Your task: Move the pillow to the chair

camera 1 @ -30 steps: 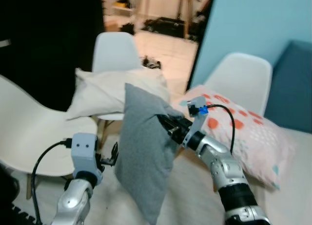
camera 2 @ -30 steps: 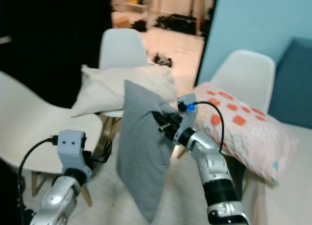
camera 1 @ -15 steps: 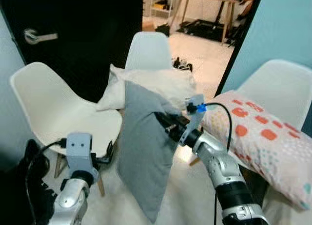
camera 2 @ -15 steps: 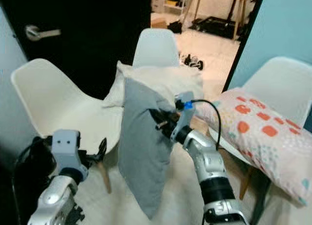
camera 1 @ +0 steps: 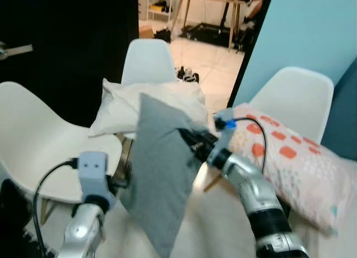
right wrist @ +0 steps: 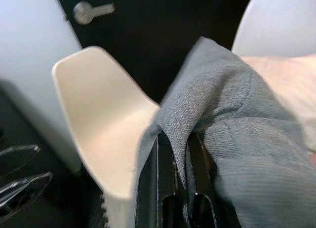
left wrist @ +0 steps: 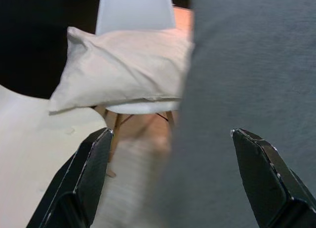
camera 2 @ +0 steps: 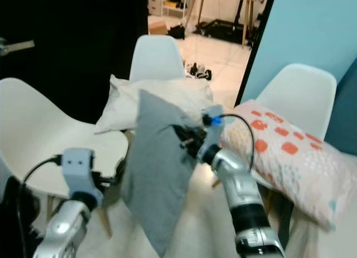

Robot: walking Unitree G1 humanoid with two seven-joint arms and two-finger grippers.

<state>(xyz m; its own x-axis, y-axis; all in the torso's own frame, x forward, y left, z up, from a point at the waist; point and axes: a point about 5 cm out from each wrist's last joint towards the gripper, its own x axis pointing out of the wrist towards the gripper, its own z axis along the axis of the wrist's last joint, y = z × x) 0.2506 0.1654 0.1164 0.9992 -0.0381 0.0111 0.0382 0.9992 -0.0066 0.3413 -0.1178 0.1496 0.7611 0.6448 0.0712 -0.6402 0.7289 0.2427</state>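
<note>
The grey pillow [camera 1: 159,180] hangs in the air at centre frame, pinched by its upper right corner in the right gripper [camera 1: 188,136], whose fingers are clamped together on a fold of the cloth, as the right wrist view confirms. The pillow droops freely below that corner, tilted, its low tip toward 6 o'clock. The left gripper [left wrist: 173,181] stands just beside the pillow's lower left face with its fingers spread apart; whether they touch the cloth cannot be told. At 9 o'clock is a white chair [camera 1: 39,138] with a bare seat. At 12 o'clock a second chair [camera 1: 148,60] carries a cream pillow [camera 1: 148,104]. At 3 o'clock a third chair [camera 1: 293,96] bears a spotted pillow [camera 1: 290,163]. Judgement: the carry step is in hand; the pillow is lifted and not yet placed. The bare-seated chair at 9 o'clock appears the likely target, being the one unoccupied. The next move calls for swinging the right arm toward 9 o'clock until the hanging pillow is over that seat, lowering it until the seat takes the weight, then parting the fingers. Risk: the single-corner hold lets the pillow swing, and its low tip may catch the seat edge.
</note>
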